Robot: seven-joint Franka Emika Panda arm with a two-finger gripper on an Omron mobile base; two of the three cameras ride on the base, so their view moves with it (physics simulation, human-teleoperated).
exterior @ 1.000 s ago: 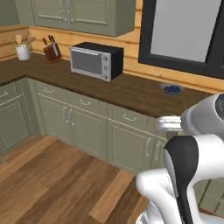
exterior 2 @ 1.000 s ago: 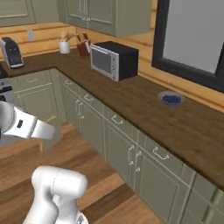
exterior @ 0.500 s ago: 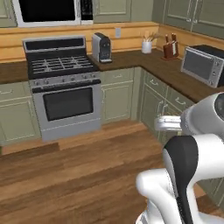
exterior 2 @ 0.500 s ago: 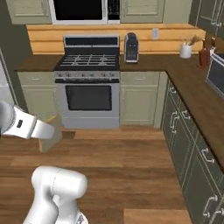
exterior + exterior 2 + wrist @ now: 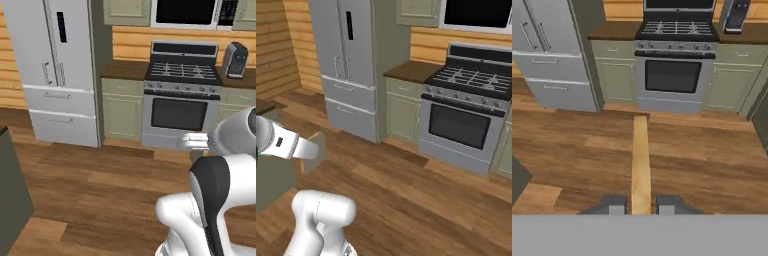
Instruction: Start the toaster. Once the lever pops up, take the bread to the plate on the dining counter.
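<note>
The bread point(image 5: 640, 160) is a pale tan slice seen edge-on in the hand view, running up from between my fingertips point(image 5: 614, 204). My gripper point(image 5: 640, 206) is shut on the bread and holds it above the wood floor. From the right base view the bread point(image 5: 318, 141) hangs at the end of my arm, low on the left. A sage-green corner of the dining counter point(image 5: 11, 195) stands at the lower left, and its dark brown top point(image 5: 265, 106) shows at the left edge. The toaster and the plate are out of view.
A steel fridge point(image 5: 60, 70) stands ahead on the left, with a gas stove and oven point(image 5: 181, 100) to its right. A dark appliance point(image 5: 235, 59) sits on the counter beside the stove. Open wood floor point(image 5: 100, 185) lies between me and them.
The base has turned, so the view swung from the toaster-oven counter, past the stove, to the fridge. The bread stays in my gripper.
</note>
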